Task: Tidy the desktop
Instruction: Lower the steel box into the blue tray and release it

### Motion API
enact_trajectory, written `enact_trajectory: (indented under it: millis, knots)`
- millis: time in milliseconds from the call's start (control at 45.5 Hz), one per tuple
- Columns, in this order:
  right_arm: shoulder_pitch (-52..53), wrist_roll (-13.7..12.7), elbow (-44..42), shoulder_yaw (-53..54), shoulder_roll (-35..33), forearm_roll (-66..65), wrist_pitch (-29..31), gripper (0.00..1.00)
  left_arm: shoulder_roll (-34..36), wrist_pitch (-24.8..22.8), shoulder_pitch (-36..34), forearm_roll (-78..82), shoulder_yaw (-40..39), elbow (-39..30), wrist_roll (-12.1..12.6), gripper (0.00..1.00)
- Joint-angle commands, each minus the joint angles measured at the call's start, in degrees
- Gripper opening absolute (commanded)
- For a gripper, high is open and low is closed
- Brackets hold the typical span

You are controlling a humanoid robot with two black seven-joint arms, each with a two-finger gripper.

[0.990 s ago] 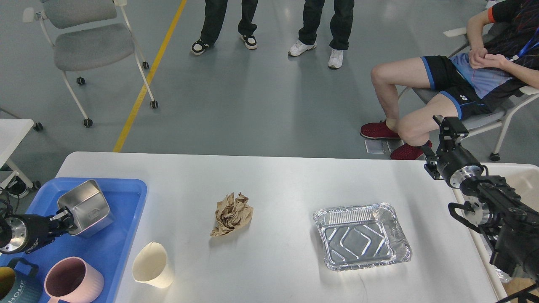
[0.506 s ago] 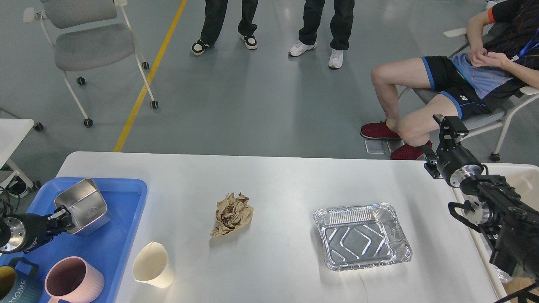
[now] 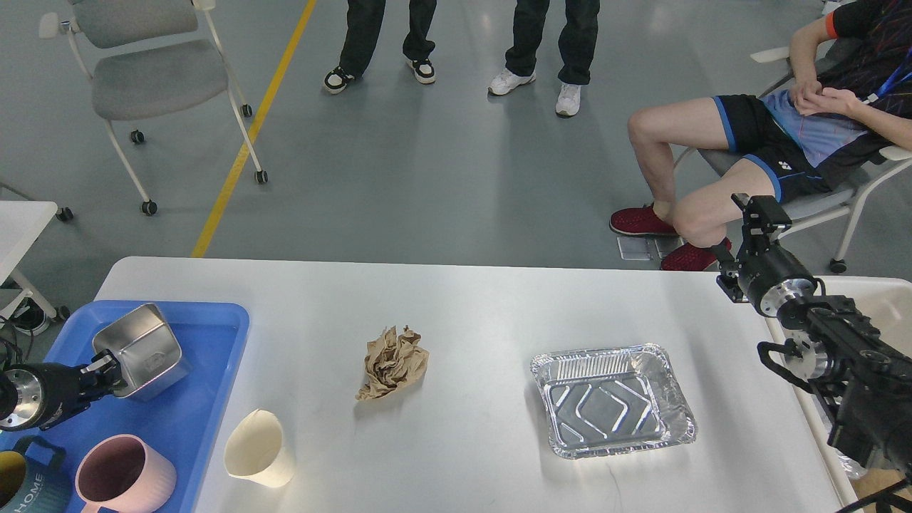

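Head view: wide white surface filling the lower half, rounded far corners, floor beyond. Near its middle, a crumpled brown paper wad, lying free. Right of that, well apart, a foil tray, open side up, nothing visible inside, its rim dented at the far right corner. Near the front left, a cream paper cup standing upright, mouth up, just beside the blue tray.

Blue tray resting on the left end of the surface, partly cut off by the frame edge. In it: a square steel container, tilted with its open mouth up and to the left, looking empty; a pink ribbed mug, upright, looking empty; a dark mug with yellow inside, only partly in frame.

Left tool low over the blue tray, fingers closed on the near edge of the steel container. Right tool raised past the right end of the surface, holding nothing; how far apart its fingers stand, impossible to tell.

Beyond the surface: a grey wheeled chair, a yellow floor line, 2 standing people, 1 seated person. At the far left, a corner of a small white side table.
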Motion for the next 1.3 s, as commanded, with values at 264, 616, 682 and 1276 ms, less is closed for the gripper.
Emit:
enact_trajectory:
  millis: [264, 616, 682, 1276]
  knots:
    - [0.00, 0.00, 0.00, 0.00, -0.03, 0.00, -0.03, 1.00, 0.09, -0.30, -0.19, 0.00, 0.00, 0.00, 0.09, 0.97]
    - [0.09, 0.00, 0.08, 0.00, 0.05, 0.00, -0.03, 1.00, 0.09, -0.21, -0.19, -0.09, -0.09, 0.00, 0.09, 0.97]
    - [0.17, 0.00, 0.17, 0.00, 0.05, 0.00, -0.03, 1.00, 0.17, -0.30, -0.19, -0.09, -0.09, 0.00, 0.00, 0.97]
    - [0.52, -0.09, 0.26, 0.00, 0.05, 0.00, -0.03, 1.00, 2.54, -2.93, -1.15, -3.60, -0.97, -0.35, 0.09, 0.97]
